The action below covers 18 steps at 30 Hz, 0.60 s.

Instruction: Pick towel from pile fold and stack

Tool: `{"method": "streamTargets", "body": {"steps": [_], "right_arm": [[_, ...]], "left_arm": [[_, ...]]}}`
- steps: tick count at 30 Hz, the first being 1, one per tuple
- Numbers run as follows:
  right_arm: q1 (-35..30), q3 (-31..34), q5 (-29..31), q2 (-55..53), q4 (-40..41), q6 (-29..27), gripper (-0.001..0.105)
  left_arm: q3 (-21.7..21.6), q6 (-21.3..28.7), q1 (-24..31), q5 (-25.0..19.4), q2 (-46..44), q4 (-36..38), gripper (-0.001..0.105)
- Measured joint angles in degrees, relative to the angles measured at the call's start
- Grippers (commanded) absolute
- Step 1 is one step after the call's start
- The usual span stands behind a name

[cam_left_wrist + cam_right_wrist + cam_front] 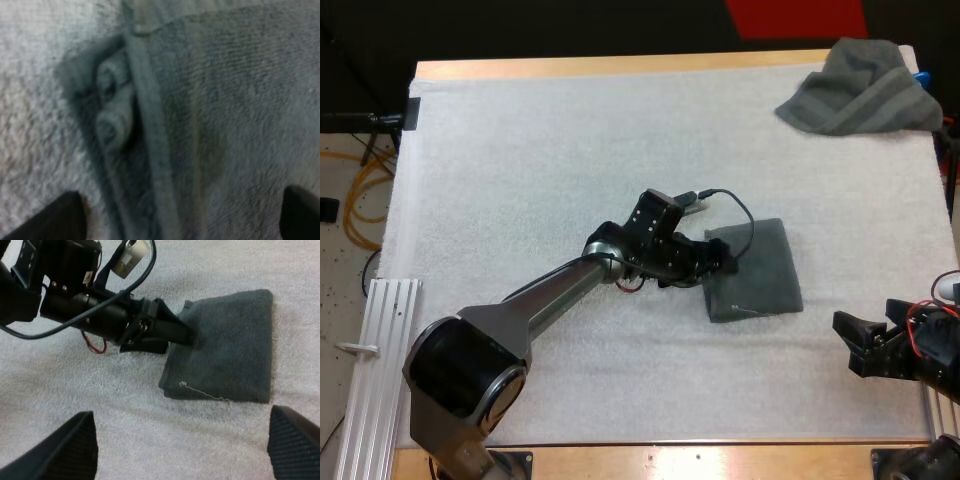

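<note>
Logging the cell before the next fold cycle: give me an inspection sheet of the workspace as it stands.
Surface: white mat lying flat on a wooden table.
Job's things: folded towel mid-mat; crumpled towel at the mat's far right corner.
Clutter: a pale thread on the folded towel's edge.
Grippers: left gripper open, at the folded towel's edge; right gripper open, clear of both towels, near the mat's right side.
Cables: orange cables on the floor left of the table.
Surroundings: silver rail beside the table's near left corner.
</note>
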Motion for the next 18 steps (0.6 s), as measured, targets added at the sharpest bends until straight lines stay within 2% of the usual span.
{"method": "streamTargets", "body": {"steps": [6,11,15,18], "right_arm": [[0.00,0.00,0.19,0.00,0.00,0.00,0.068],[0.00,0.00,0.19,0.00,0.00,0.00,0.068],[0.00,0.00,0.19,0.00,0.00,0.00,0.068],[0.00,0.00,0.19,0.00,0.00,0.00,0.068]], "left_arm": [[-0.46,-1.91,-1.71,0.19,0.38,0.00,0.077],[-1.00,-2.60,-2.63,0.19,1.07,0.00,0.060],[-1.01,-2.79,-3.53,-0.20,1.66,0.00,0.055],[-1.01,-2.79,-3.55,-0.18,1.66,0.00,0.045]]}}
